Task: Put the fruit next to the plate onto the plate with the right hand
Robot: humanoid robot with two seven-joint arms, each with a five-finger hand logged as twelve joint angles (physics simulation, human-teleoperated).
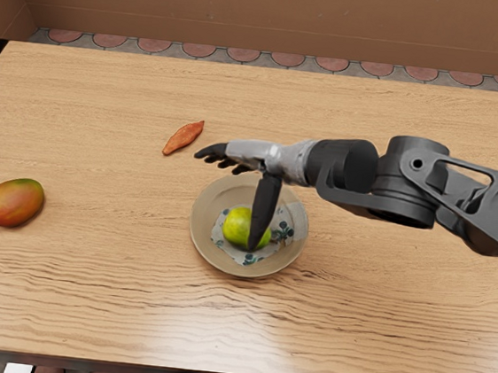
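Fruit (236, 226), yellow-green, on patterned plate (202, 226) at table centre. Partly hidden by down-hanging thumb (264, 208) of right hand (250, 155); fingers stretched leftward, released, grasping nothing. Just beyond, orange root (183, 137); well left, mango (13, 202).

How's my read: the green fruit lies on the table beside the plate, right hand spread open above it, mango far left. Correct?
Not quite. The head view shows the green fruit lying on the plate, not beside it. The rest holds: the right hand is spread open above it, holding nothing, and the mango lies far left.
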